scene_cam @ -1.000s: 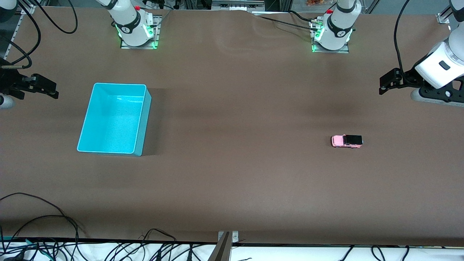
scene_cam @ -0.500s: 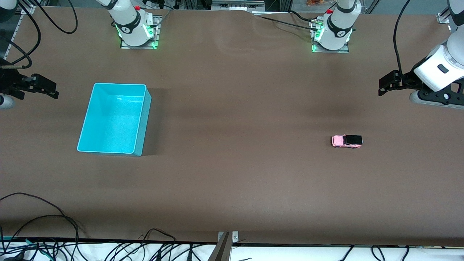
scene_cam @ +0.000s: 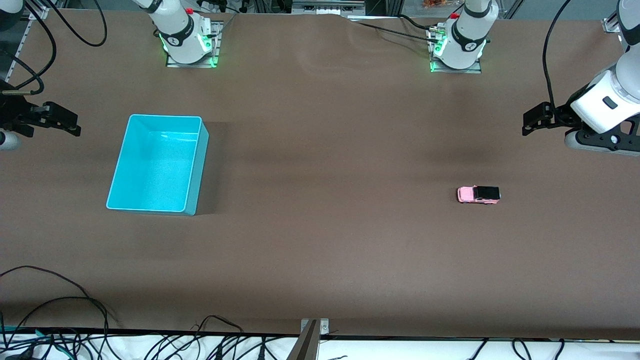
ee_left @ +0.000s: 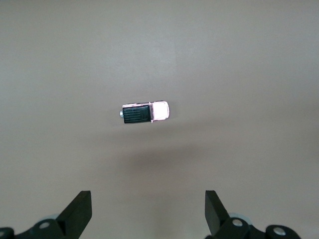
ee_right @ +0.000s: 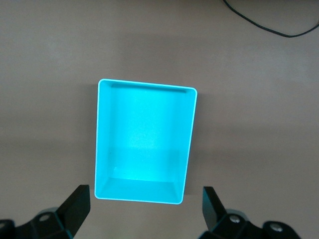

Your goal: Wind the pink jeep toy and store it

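— What kind of place is it?
— A robot lab, I think. Two arm bases with green lights are bolted on plates to a table under a brown cover.
— Anything else?
— Loose black cables hang at its edge, and metal frames stand by the bases.
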Robot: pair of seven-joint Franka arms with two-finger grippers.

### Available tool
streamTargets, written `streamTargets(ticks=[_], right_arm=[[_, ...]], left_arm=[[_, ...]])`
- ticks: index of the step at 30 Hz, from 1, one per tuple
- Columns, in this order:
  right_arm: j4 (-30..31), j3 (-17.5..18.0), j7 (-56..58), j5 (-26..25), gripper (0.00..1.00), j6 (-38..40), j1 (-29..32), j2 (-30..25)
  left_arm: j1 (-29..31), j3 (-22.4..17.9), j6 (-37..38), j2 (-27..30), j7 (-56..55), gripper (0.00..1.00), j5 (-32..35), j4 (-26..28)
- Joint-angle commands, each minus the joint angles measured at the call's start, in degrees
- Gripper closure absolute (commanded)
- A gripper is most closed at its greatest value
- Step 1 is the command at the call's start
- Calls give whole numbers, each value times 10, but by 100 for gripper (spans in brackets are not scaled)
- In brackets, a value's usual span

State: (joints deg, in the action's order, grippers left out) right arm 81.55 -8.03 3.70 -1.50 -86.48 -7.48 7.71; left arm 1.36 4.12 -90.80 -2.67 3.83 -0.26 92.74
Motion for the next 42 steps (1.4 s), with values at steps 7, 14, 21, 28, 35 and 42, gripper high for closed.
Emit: streamTargets(ticks=[7,14,21,28,35,42], right_arm=[[-17,-1,-2,4,0,10,1,6],[-17,0,-2,4,0,10,1,5],[-17,0,-2,4,0,10,1,6],[-17,-1,-2,5,0,10,1,6],[-17,-1,-1,5,0,10,1,6],[-17,-1,-1,5,0,10,2,6]], left_arm=[[2,1,12,-18,13,0,6,-23],[3,1,11,-44,13,0,7,-23],[1,2,9,-48,84,0,6,-24],[2,1,-10,-49,198,0,8,-22],[3,1,-11,-77,332,0,10,-21],[13,1,-11,-109,465,0,10,-19]])
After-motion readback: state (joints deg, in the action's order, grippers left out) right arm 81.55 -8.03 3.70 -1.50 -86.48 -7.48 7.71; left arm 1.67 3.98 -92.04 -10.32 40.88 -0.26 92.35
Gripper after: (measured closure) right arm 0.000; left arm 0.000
